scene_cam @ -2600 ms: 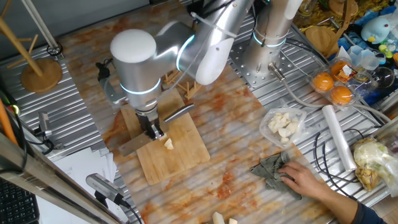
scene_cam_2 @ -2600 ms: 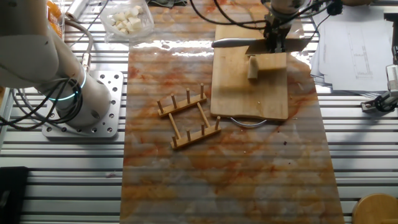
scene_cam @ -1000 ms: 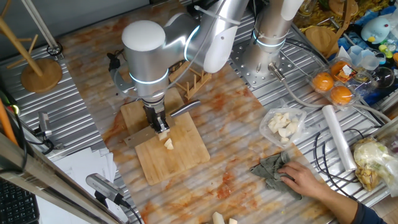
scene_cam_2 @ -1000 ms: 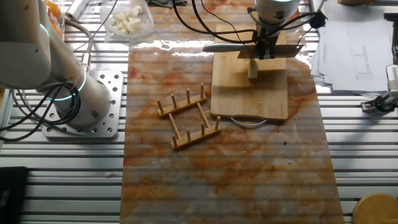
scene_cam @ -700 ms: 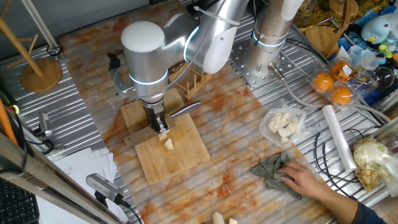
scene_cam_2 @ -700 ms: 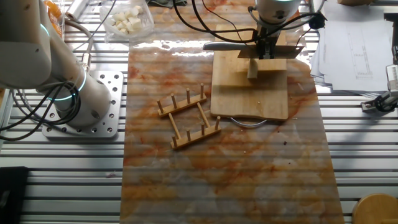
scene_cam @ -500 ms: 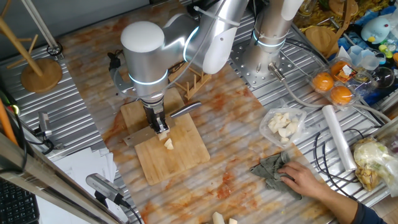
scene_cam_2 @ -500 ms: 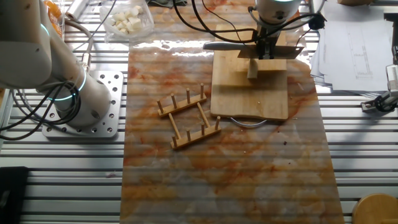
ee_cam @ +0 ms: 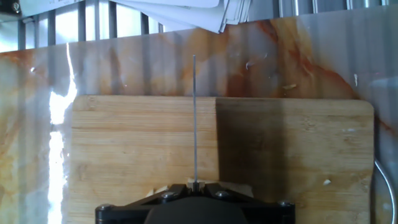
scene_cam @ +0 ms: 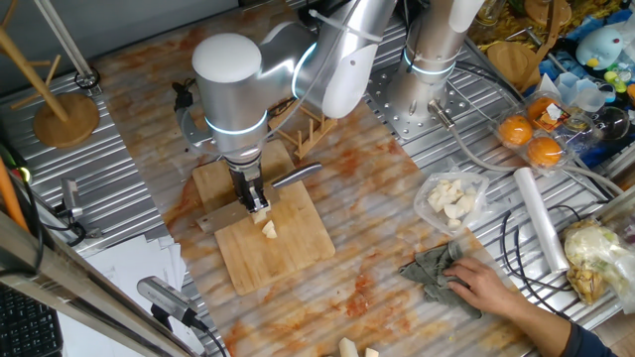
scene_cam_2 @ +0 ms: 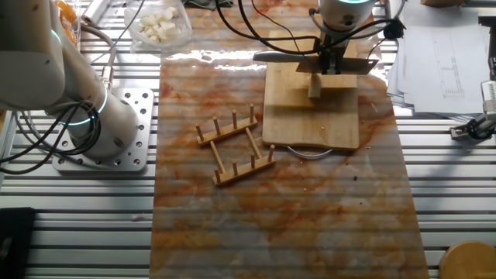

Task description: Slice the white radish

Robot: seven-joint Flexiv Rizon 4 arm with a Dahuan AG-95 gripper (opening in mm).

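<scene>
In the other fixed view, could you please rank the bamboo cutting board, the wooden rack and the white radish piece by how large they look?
1. Bamboo cutting board, clearly the largest.
2. Wooden rack, lying on the table beside the board, noticeably smaller.
3. White radish piece, a small pale piece on the board under the knife, by far the smallest.

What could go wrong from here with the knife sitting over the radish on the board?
1. The white radish is a small loose piece on the cutting board; nothing holds it, so it may roll or skid off under the blade.
2. The knife stretches beyond the board's edges in the other fixed view, so a tilted stroke could hit the table.
3. A person's hand rests on a cloth nearby, possibly within the arm's reach.
</scene>
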